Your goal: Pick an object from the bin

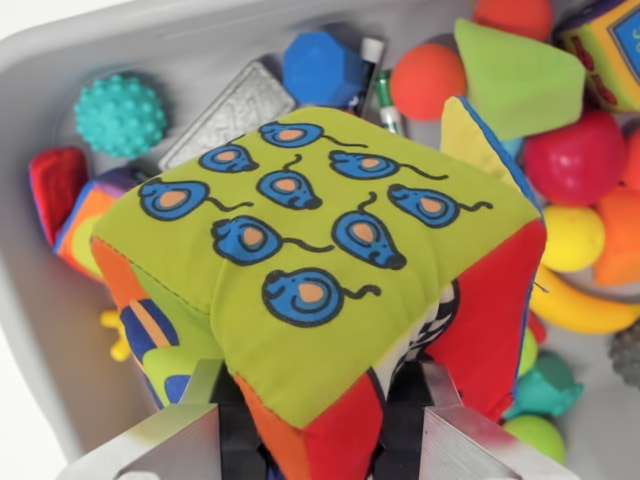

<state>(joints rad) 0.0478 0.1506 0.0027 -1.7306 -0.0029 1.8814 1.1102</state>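
A big soft fabric cube (320, 260) fills the middle of the wrist view; its green top face carries several blue mouse shapes, with a red side and an orange corner. My gripper (318, 425) sits at the bottom edge, its metal fingers (455, 440) pressed against the cube's lower sides, shut on it. The cube appears lifted above the other toys in the grey bin (120, 40). The fingertips are hidden behind the cube's fabric.
Below lie a teal spiky ball (120, 115), a grey textured block (228, 110), a blue polygon block (322, 68), markers (385, 100), red and orange balls (575, 160), a green fabric wedge (520, 80), a banana (580, 310) and another fabric cube (85, 220).
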